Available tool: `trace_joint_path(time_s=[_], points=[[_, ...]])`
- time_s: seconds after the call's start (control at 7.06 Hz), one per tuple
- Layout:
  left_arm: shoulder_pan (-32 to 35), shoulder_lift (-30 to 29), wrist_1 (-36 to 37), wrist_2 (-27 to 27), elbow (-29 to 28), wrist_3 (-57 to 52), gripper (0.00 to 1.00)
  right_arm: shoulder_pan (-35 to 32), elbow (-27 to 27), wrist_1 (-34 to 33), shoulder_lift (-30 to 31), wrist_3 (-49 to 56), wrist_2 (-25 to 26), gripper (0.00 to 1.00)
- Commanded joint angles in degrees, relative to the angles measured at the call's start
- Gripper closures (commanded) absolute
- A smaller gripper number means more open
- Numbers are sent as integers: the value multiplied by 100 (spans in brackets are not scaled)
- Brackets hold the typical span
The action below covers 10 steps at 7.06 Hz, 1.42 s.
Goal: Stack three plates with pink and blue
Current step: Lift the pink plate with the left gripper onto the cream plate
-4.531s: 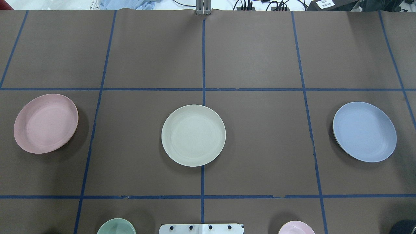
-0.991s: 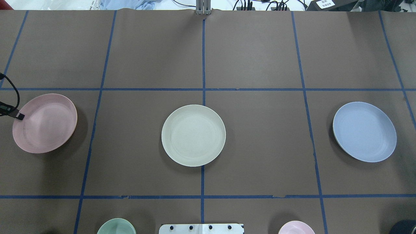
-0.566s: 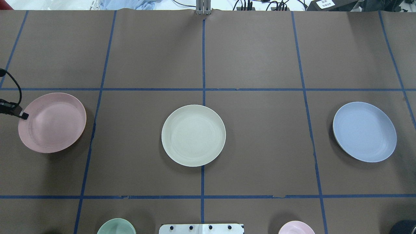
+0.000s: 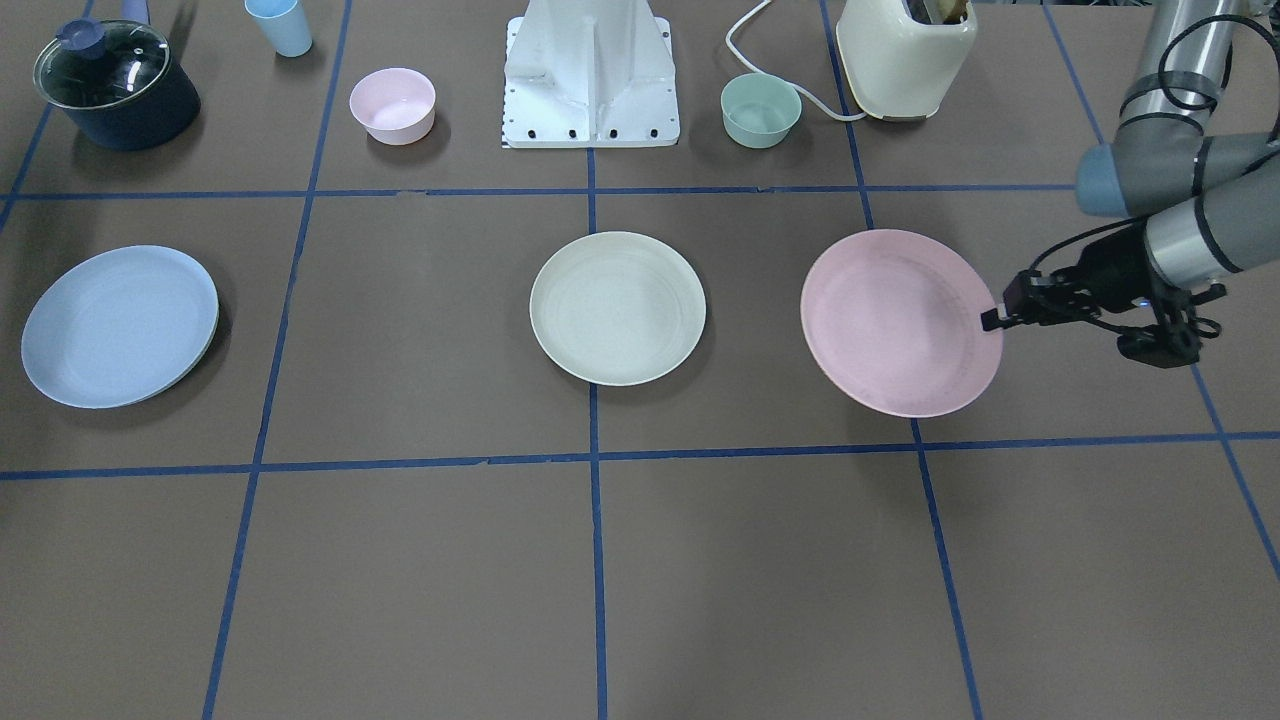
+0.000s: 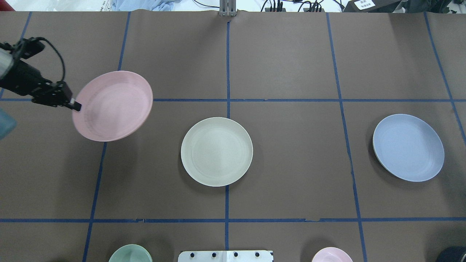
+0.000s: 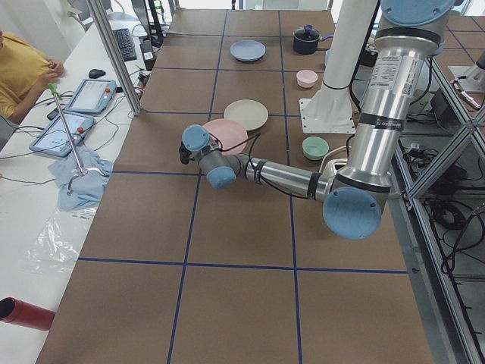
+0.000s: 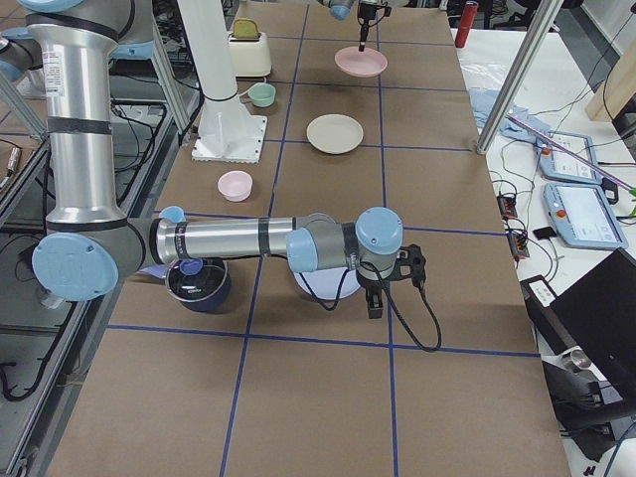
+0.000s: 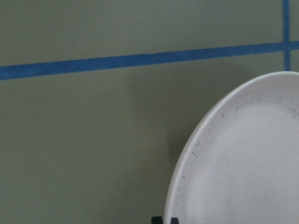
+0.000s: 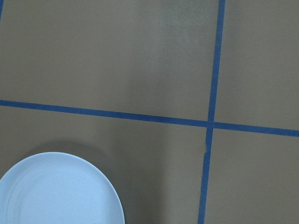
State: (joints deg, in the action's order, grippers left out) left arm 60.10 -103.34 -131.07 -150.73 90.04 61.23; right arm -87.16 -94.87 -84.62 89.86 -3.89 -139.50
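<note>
My left gripper (image 5: 74, 105) is shut on the left rim of the pale pink plate (image 5: 113, 105) and holds it above the table, left of the cream plate (image 5: 216, 151). In the front view the gripper (image 4: 992, 320) grips the pink plate (image 4: 900, 320) from the right, and the cream plate (image 4: 617, 308) lies at centre. The light blue plate (image 5: 408, 147) lies flat at the right. My right gripper (image 7: 374, 310) shows only in the exterior right view, above the blue plate's (image 7: 328, 283) outer side. I cannot tell if it is open. The blue plate's edge shows in the right wrist view (image 9: 56, 191).
Along the robot's side stand a small pink bowl (image 4: 392, 104), a green bowl (image 4: 760, 110), a blue cup (image 4: 280, 25), a lidded dark pot (image 4: 115, 85), a cream toaster (image 4: 905, 55) and the white robot base (image 4: 592, 70).
My left gripper came in at the pink plate's left rim, closed on it, lifted it and carried it right and away from the robot, toward the cream plate. The other plates have not moved.
</note>
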Motion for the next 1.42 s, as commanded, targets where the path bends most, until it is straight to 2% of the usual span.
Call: trace_joint_path(time_s=[0.0, 0.14, 0.28, 0.42, 0.71, 0.85, 0.99, 1.13, 1.27], points=[[-1266, -858, 37, 995, 418, 1771, 100, 32, 13, 120, 22, 55, 10, 0], [-1864, -1124, 46, 1628, 331, 2057, 100, 111, 21, 373, 49, 11, 10, 0], [-2131, -1196, -6, 2121, 252, 2034, 100, 242, 30, 515, 58, -7, 19, 0], [-2256, -1371, 2, 2248, 129, 2042, 100, 313, 39, 516, 66, -16, 28, 0], [-2362, -1329, 2, 2258, 154, 2060, 100, 313, 56, 508, 66, -25, 10, 0], [-2467, -1294, 2, 2250, 137, 2051, 92, 313, 56, 499, 66, -33, 10, 0], [-2494, -1181, -24, 2215, 171, 2077, 52, 322, 65, 499, 66, -33, -7, 0], [-2555, -1197, -24, 2214, 163, 2095, 2, 348, 65, 499, 66, -42, -16, 0], [-2660, -1180, -24, 2232, 137, 2191, 1, 523, 65, 499, 66, -94, -8, 0]])
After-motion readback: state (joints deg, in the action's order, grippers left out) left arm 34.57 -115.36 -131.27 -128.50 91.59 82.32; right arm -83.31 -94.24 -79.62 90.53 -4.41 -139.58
